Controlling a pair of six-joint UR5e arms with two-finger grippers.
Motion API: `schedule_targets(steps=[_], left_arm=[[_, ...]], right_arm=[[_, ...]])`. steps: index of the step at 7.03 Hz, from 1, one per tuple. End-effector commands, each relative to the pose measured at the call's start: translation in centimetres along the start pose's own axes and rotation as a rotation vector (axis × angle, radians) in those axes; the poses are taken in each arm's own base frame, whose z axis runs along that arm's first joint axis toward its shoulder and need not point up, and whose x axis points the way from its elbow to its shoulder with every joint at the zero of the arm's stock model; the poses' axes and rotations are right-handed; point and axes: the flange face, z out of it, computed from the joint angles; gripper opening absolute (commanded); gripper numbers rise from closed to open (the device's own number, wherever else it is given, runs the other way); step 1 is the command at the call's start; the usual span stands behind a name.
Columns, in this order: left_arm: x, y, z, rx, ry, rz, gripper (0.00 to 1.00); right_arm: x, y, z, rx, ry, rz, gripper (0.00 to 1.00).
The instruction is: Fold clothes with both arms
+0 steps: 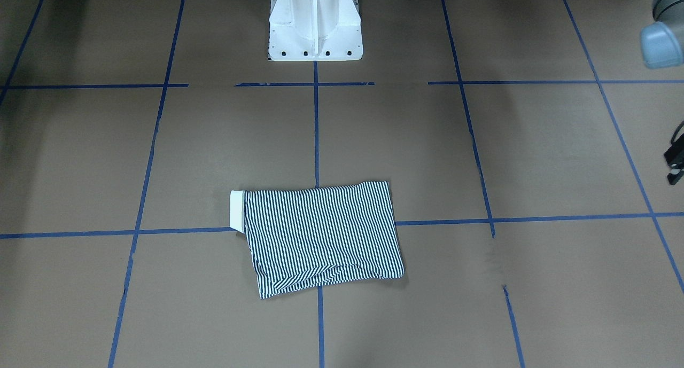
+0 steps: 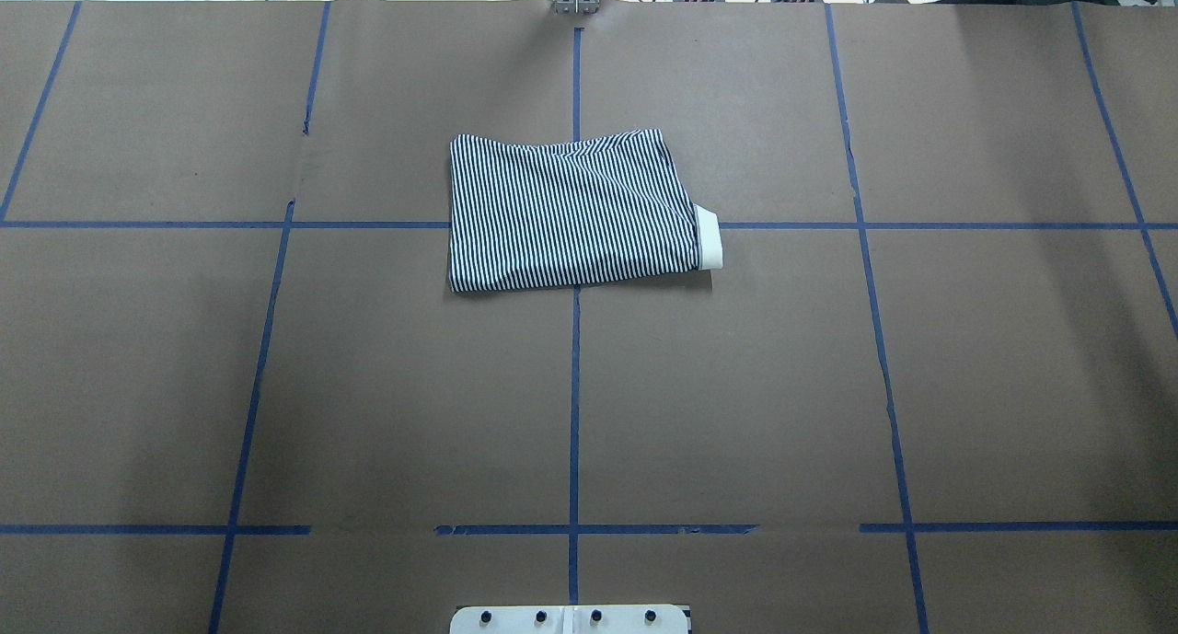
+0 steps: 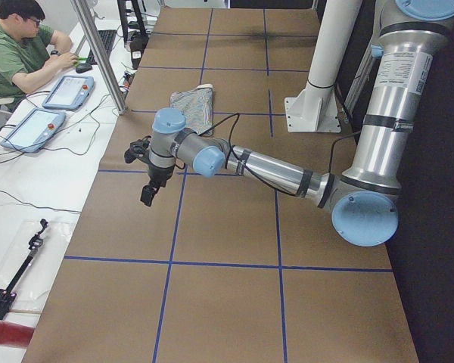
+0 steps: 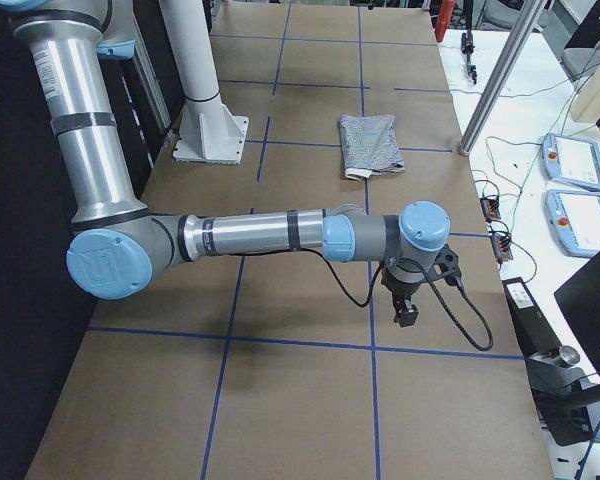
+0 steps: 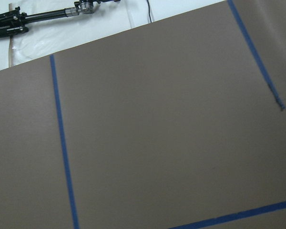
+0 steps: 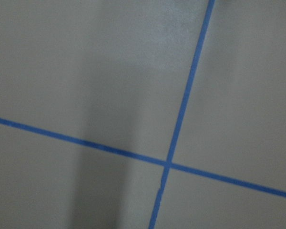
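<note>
The clothes are one striped polo shirt (image 1: 320, 237) (image 2: 575, 213), folded into a compact rectangle on the brown table, with its cream collar (image 1: 236, 210) (image 2: 709, 238) sticking out at one end. It also shows small in both side views (image 3: 193, 102) (image 4: 372, 145). Both arms are pulled far back from it. The left gripper (image 3: 147, 193) hangs over the table's left end, and only a black sliver of it reaches the front-facing view's right edge (image 1: 674, 162). Over the right end hangs the right gripper (image 4: 407, 312). I cannot tell whether either is open or shut. Both wrist views show bare table, the left one also a black stand beyond its edge.
The white pedestal base (image 1: 315, 23) (image 2: 571, 618) stands at the robot's side of the table. Blue tape lines (image 2: 575, 386) grid the brown surface. A seated person (image 3: 19, 53) and teach pendants (image 3: 64, 91) (image 4: 570, 165) are beyond the far edge, behind a metal post (image 3: 98, 53).
</note>
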Motion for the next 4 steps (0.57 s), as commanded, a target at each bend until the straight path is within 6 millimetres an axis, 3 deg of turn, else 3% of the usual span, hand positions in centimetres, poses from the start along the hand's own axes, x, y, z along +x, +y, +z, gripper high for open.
schedule_targets(steps=[1,4], left_arm=[[-2.5,6.0,1.0,-0.048,0.114,0.058,1.00],[-3.8,7.9,3.5,-0.064,0.119,0.054,1.00]], right_arm=[[0.7,5.8,-1.0,-0.030,0.023,0.040,1.00],[0.0,5.9,-1.4,-0.019,0.023,0.032,1.00]])
